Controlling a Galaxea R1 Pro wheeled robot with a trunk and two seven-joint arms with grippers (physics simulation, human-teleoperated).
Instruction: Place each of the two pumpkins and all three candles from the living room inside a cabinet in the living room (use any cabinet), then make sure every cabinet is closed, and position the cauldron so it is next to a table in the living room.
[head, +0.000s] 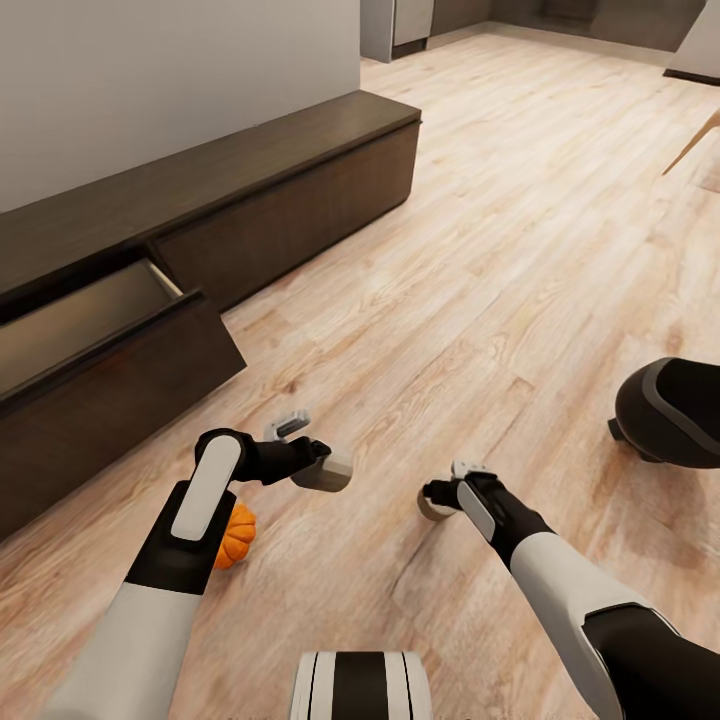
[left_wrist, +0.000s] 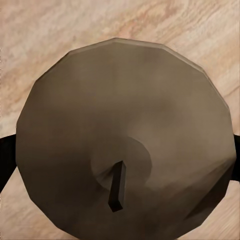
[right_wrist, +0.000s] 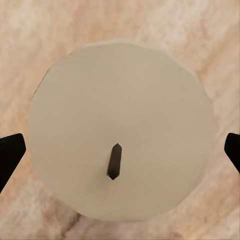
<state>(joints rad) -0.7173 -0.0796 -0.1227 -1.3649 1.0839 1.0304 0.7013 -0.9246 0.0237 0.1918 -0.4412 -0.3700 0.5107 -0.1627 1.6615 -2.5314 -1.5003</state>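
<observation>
Though apart, two candles, one pumpkin.

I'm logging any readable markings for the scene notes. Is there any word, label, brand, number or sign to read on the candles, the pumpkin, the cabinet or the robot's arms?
None: no text is readable in any view.
The beige candle in the left gripper, the pale cream candle, the ribbed orange pumpkin, the long dark-brown wooden cabinet and the black rounded cauldron all carry plain surfaces.

Pumpkin on floor before the open-drawered cabinet, candles rightward.
</observation>
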